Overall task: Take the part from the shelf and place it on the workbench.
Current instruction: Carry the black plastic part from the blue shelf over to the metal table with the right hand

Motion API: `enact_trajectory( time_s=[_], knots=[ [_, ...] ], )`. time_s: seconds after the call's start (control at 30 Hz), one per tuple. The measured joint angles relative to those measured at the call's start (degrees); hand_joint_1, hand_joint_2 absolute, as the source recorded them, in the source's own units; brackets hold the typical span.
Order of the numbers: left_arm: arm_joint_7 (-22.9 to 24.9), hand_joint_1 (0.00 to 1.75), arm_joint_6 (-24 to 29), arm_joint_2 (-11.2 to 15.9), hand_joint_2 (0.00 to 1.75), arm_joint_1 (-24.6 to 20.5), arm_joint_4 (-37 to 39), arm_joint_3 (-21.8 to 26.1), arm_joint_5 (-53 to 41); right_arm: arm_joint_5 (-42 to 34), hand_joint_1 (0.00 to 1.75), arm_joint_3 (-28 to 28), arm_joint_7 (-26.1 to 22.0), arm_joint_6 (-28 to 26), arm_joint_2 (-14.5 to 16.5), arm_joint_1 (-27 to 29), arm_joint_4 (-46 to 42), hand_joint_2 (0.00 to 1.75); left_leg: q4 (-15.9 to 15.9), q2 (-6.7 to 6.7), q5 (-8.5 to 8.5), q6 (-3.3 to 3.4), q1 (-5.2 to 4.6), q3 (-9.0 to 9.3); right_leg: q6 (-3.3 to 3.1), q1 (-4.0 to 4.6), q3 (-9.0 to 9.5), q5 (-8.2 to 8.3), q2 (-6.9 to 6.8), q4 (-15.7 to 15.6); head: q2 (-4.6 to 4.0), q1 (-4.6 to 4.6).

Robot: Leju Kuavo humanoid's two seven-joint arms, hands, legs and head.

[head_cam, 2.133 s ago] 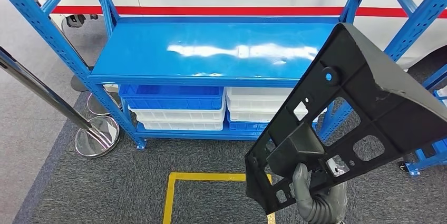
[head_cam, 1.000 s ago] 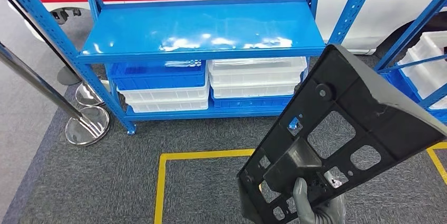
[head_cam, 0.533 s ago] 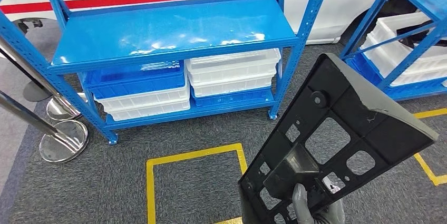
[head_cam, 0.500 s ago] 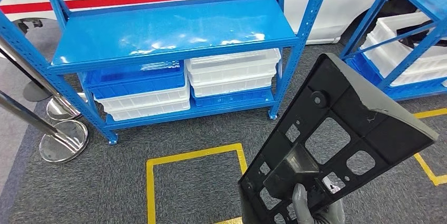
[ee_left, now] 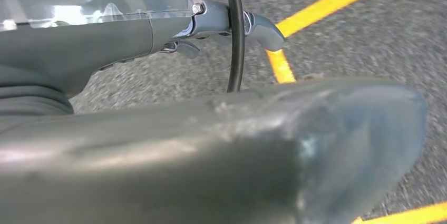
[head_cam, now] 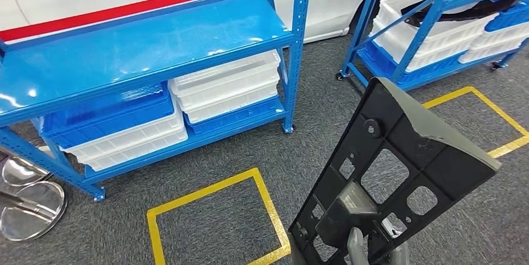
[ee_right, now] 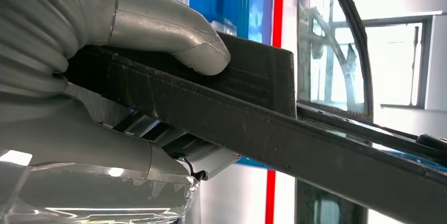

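The part point(head_cam: 399, 171) is a large black plastic panel with several cut-outs, standing upright and tilted in the lower right of the head view. My right hand point(head_cam: 359, 249) grips it by its lower edge at the bottom of the picture. Close up in the right wrist view, the grey thumb point(ee_right: 158, 29) presses on the part's black edge point(ee_right: 274, 124), with the fingers underneath. My left hand point(ee_left: 211, 150) hangs over the grey carpet holding nothing, its fingers point(ee_left: 232, 23) stretched out.
A blue shelf point(head_cam: 125, 53) stands at the left, with white bins point(head_cam: 224, 87) and a blue bin point(head_cam: 106, 118) beneath it. A second blue rack point(head_cam: 436, 34) with white bins is at the upper right. Yellow floor squares point(head_cam: 212, 215) mark the carpet. Steel post bases point(head_cam: 31, 209) sit far left.
The whole view has swung to the right: the shelf slid left in the picture and the second rack and another yellow square came in. The part stays in my right hand.
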Motion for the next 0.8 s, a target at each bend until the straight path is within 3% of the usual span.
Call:
enact_trajectory(
  time_s=[0.03,0.1,0.17,0.2,0.23,0.3,0.37,0.4,0.43,0.47,0.5,0.57,0.63,0.67,0.7,0.73,0.8],
  knots=[
    [-0.04,0.0,0.05,0.03,0.0,-0.04,0.0,0.1,-0.05,0.48,1.75,-0.28,-0.1,0.45,0.31,0.0,-0.05,1.75,-3.21,-1.51,1.07,0.13,0.11,1.32,0.31,0.02,-0.22,0.12,0.78,0.18,0.0,0.01],
    [-0.11,0.0,0.18,0.07,0.0,-0.09,0.0,0.26,-0.17,1.26,1.75,-0.65,-0.39,0.84,0.73,0.12,-0.26,1.75,-5.41,-3.09,1.2,0.39,0.09,1.96,1.26,-0.03,-0.85,0.62,2.2,0.21,0.0,0.01],
    [-0.17,0.0,0.27,0.04,0.0,-0.22,0.0,0.34,-0.25,1.72,1.75,-0.99,-0.66,0.93,1.01,0.42,-0.43,1.75,-5.7,-1.67,1.62,1.05,0.06,1.92,2.22,-0.24,-1.32,1.15,3.27,0.04,0.0,0.01],
    [-0.21,0.0,0.29,0.02,0.0,-0.31,0.0,0.35,-0.28,1.8,1.75,-1.18,-0.74,0.93,1.1,0.57,-0.48,1.75,-5.93,-0.88,1.95,1.53,0.12,1.92,2.52,-0.17,-1.65,0.84,2.47,0.47,0.0,0.02],
    [-0.24,0.0,0.28,0.01,0.0,-0.37,0.0,0.37,-0.31,1.84,1.75,-1.34,-0.79,0.93,1.15,0.64,-0.52,1.75,-6.2,0.01,2.31,2.01,0.19,1.89,2.7,-0.07,-2.36,-0.17,0.83,1.82,0.0,0.02],
    [-0.29,0.0,0.29,0.03,0.0,-0.3,0.0,0.44,-0.36,1.85,1.75,-1.53,-0.86,0.93,1.19,0.59,-0.6,1.75,-6.43,1.83,2.71,2.6,0.02,1.56,2.89,0.19,-5.08,-4.01,-3.28,7.79,0.0,0.03],
    [-0.3,0.0,0.29,0.09,0.0,-0.09,0.0,0.56,-0.49,1.8,1.75,-1.59,-0.91,0.93,1.23,0.53,-0.6,1.75,-6.36,3.81,2.82,2.75,-0.33,1.19,3.09,0.2,-8.01,-7.36,-4.77,14.9,0.0,0.02],
    [-0.3,0.0,0.29,0.11,0.0,-0.04,0.0,0.63,-0.59,1.76,1.75,-1.63,-0.93,0.93,1.25,0.56,-0.6,1.75,-6.34,4.77,2.83,2.77,-0.46,1.05,3.1,0.2,-8.44,-7.75,-4.93,16.52,0.0,0.02],
    [-0.3,0.0,0.28,0.13,0.0,-0.06,0.0,0.7,-0.7,1.7,1.75,-1.69,-0.95,0.93,1.27,0.59,-0.59,1.75,-6.32,5.67,2.82,2.76,-0.56,0.99,3.02,0.22,-7.64,-7.05,-5.09,15.84,0.0,0.02],
    [-0.31,0.0,0.28,0.13,0.0,-0.15,0.0,0.75,-0.81,1.65,1.75,-1.77,-0.97,0.93,1.28,0.61,-0.59,1.75,-6.31,6.46,2.8,2.73,-0.65,1.0,2.82,0.28,-5.62,-5.52,-5.47,12.82,0.0,0.03],
    [-0.33,0.0,0.27,0.12,0.0,-0.28,0.0,0.78,-0.88,1.6,1.75,-1.85,-1.0,0.93,1.3,0.61,-0.59,1.75,-6.3,7.15,2.77,2.69,-0.74,1.08,2.49,0.42,-2.95,-3.78,-6.32,8.62,0.0,0.03],
    [-0.4,0.0,0.26,0.1,0.0,-0.5,0.0,0.8,-0.96,1.48,1.75,-1.98,-1.09,0.97,1.36,0.55,-0.6,1.75,-6.22,8.26,2.59,2.34,-1.05,1.28,1.5,1.03,1.31,-1.91,-8.84,1.34,0.0,0.03],
    [-0.45,0.0,0.27,0.1,0.0,-0.67,0.0,0.85,-0.99,1.34,1.75,-2.09,-1.21,1.03,1.43,0.56,-0.65,1.75,-6.17,9.28,2.48,1.84,-1.23,1.52,0.77,1.53,2.17,-1.84,-9.63,-0.74,0.0,0.02],
    [-0.48,0.0,0.28,0.11,0.0,-0.75,0.0,0.88,-1.04,1.28,1.75,-2.16,-1.25,1.06,1.48,0.62,-0.7,1.75,-6.21,9.85,2.48,1.56,-1.25,1.68,0.54,1.49,2.0,-1.64,-8.9,-0.88,0.0,0.02],
    [-0.49,0.0,0.29,0.13,0.0,-0.83,0.0,0.9,-1.1,1.25,1.75,-2.24,-1.26,1.06,1.53,0.69,-0.75,1.75,-6.11,9.76,2.26,1.23,-1.19,1.76,0.26,1.32,1.95,-1.43,-8.3,-1.07,0.0,0.02],
    [-0.53,0.0,0.29,0.15,0.0,-0.86,0.0,0.9,-1.17,1.24,1.75,-2.34,-1.27,1.07,1.58,0.71,-0.8,1.75,-5.5,8.65,1.61,0.88,-1.1,1.59,-0.07,1.09,1.9,-1.18,-7.66,-1.3,0.0,0.02],
    [-0.6,0.0,0.31,0.2,0.0,-0.8,0.0,0.94,-1.28,1.23,1.75,-2.48,-1.28,1.09,1.73,0.66,-0.88,1.75,-1.12,5.0,-1.5,0.25,-0.77,-0.16,-0.66,0.7,1.74,-0.66,-6.42,-1.63,0.0,0.02]
  ],
)
